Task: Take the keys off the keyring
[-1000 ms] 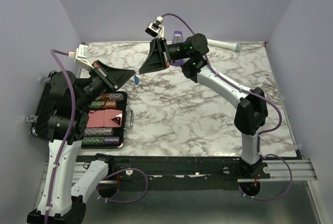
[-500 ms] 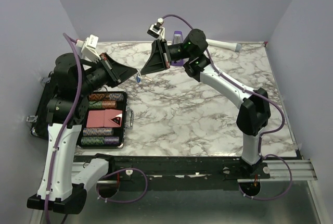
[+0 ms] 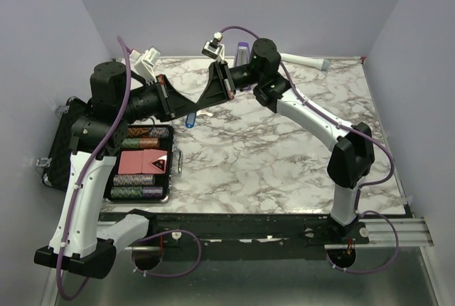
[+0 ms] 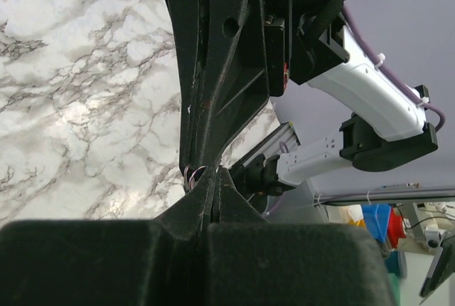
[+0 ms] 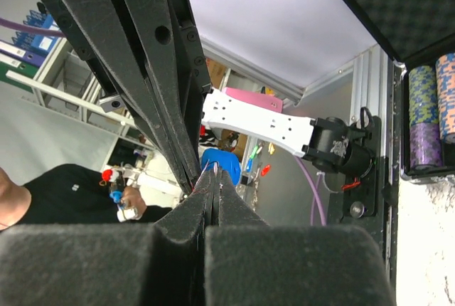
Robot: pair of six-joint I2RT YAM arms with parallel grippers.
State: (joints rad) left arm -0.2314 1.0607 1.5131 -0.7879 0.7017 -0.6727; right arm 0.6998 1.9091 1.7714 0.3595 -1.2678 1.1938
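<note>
Keyring (image 4: 192,173) shows — left wrist view

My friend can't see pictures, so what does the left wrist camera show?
The shut black left claw from below and right claw from above meet tip to tip, pinching a tiny silvery metal keyring. Grey-veined white marble table lies behind.

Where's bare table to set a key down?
Free: the wide marble between the case and the right arm, and the strip from that arm to the right edge. Crowded: back left, where left gripper and right gripper meet on the keyring, blue key tag beside; purple block and white cylinder line the back edge.
</note>
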